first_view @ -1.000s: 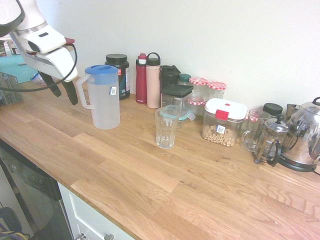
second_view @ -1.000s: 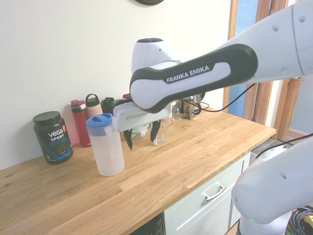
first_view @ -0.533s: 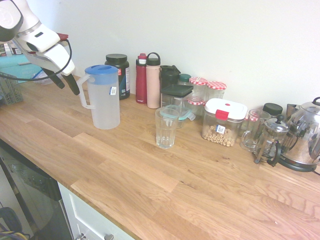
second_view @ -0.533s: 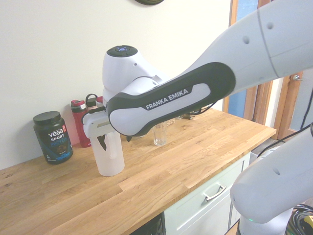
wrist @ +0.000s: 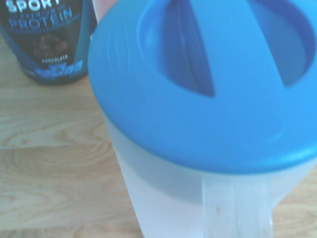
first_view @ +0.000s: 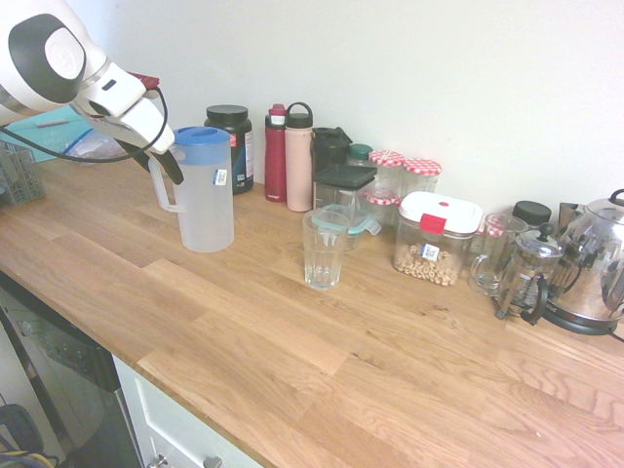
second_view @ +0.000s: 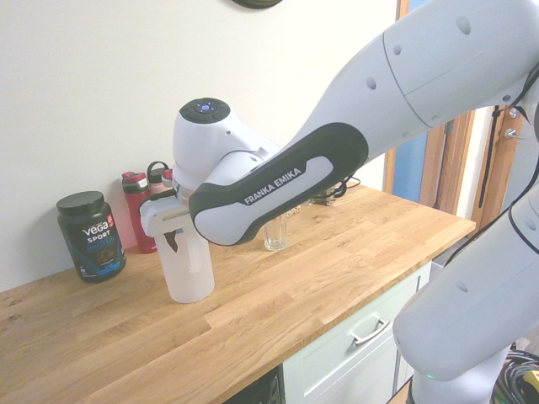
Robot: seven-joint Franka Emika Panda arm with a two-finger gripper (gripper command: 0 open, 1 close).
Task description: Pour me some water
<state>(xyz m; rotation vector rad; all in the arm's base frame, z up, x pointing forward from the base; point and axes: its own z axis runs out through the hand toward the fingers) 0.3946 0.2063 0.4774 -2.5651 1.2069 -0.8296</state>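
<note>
Just beside the fingers (first_view: 174, 167), the translucent frosted plastic jug (first_view: 205, 200) has a smooth blue plastic lid (wrist: 208, 84); beneath, matt oak-plank worktop (first_view: 292, 351).

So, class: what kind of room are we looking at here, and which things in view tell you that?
Most likely a kitchen. A long wooden worktop runs along the wall with cupboard drawers below. On it stand a kettle, a French press, lidded food jars and a blue-lidded water jug.
</note>
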